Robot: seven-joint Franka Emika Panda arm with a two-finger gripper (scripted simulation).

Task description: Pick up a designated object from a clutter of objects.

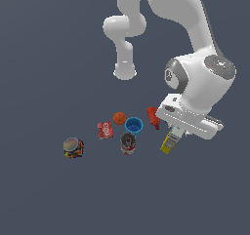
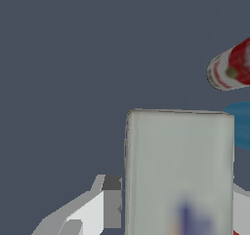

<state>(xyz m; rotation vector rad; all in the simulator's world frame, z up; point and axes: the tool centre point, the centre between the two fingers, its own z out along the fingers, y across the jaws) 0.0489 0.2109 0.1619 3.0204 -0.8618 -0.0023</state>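
- Gripper (image 1: pixel 177 132): jaws narrowed onto the carton (image 2: pixel 178 173), a finger (image 2: pixel 111 202) flat against each broad side (the second finger barely shows).
- Carton: directly between the fingers, long axis running away from the palm, slightly tilted; yellow lower end hangs below the hand, pale upper face bears a blurred blue mark.
- Whether its base touches the floor: cannot tell.
- Beyond: blue cup (image 1: pixel 133 126), red bottle (image 1: pixel 153 117), dark tin can (image 1: pixel 128 144), all apart from it.
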